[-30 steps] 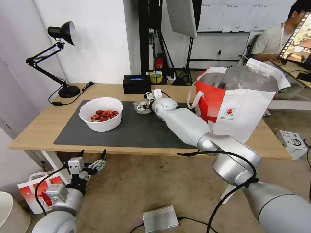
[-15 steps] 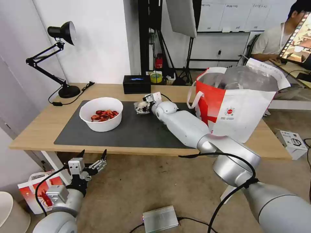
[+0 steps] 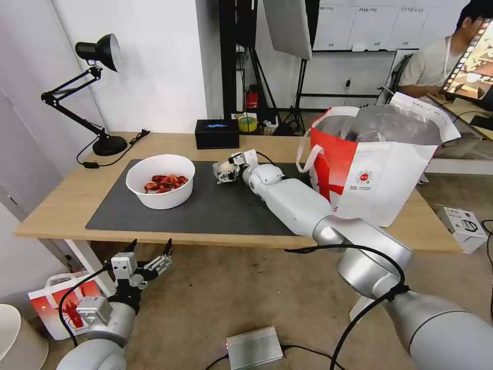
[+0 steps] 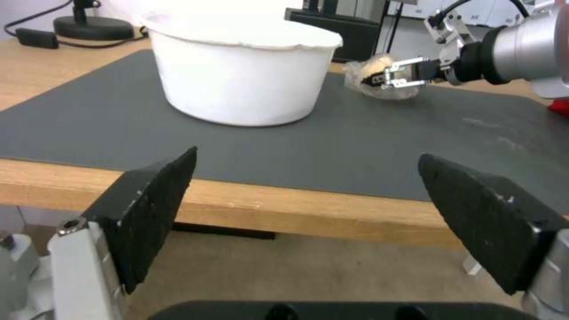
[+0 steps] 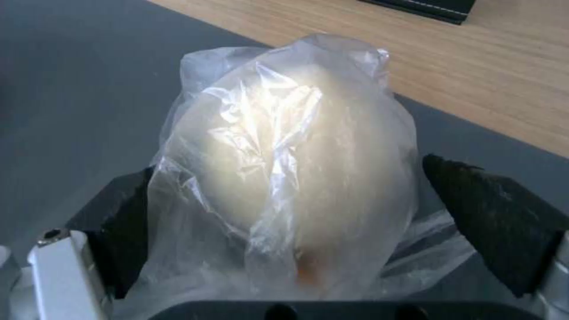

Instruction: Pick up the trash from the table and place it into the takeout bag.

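A: Head view first. What's on the table?

B: A dark grey mat covers the middle of the light-wood top. The white bowl of red crayfish shells stands on the mat's left part. The takeout bag stands open at the right end, foil lining showing. A black tissue box sits behind the mat and a black desk lamp at the far left.

A: And the arms?

B: The right arm stretches across the mat, and the right gripper is at a pale clear plastic wad lying near the mat's back edge, between bowl and bag. The left gripper hangs below the table's front edge, fingers spread, holding nothing.

A: Left wrist view?

B: The left gripper has its two black pads wide apart, nothing between them, level with the table edge. Beyond it the bowl sits on the mat, and farther off the right gripper is around the wad.

A: Right wrist view?

B: The wad looks like a pale lump wrapped in crinkled clear film. It sits between the black pads of the right gripper. One pad is against the film; the other stands just clear, so the fingers are parted around it, not yet pinching. The mat lies beneath, with bare wood behind
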Available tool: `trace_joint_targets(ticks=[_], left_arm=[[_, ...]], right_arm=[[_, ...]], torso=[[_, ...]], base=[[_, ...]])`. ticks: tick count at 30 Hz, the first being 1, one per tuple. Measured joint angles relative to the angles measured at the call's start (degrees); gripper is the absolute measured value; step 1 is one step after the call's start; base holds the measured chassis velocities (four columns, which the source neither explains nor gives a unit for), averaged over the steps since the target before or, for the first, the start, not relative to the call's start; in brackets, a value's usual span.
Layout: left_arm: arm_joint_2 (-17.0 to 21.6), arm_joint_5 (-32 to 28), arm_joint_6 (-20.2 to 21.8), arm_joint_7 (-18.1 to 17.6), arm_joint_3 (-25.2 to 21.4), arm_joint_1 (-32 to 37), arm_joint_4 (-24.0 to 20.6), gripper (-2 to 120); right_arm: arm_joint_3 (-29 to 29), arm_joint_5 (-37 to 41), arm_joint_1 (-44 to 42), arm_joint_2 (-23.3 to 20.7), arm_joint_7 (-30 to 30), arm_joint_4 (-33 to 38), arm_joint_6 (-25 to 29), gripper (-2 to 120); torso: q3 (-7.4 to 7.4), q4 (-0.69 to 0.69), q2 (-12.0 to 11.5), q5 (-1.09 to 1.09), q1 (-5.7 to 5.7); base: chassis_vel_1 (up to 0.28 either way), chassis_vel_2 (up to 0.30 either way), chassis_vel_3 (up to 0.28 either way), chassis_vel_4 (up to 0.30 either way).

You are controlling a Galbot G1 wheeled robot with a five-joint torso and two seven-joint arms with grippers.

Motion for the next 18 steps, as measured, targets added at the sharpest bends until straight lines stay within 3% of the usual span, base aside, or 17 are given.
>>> trace_joint_targets(ticks=[18], left_arm=[[-1.0,1.0,0.0,0.0,-0.1,0.9,-0.7,100]], right_arm=[[0.0,-2.6,-0.2,0.0,-2.9,-1.1,3.4,100]], torso=[[0.0,0.0,0.0,0.0,0.0]], base=[[0.0,0.0,0.0,0.0]])
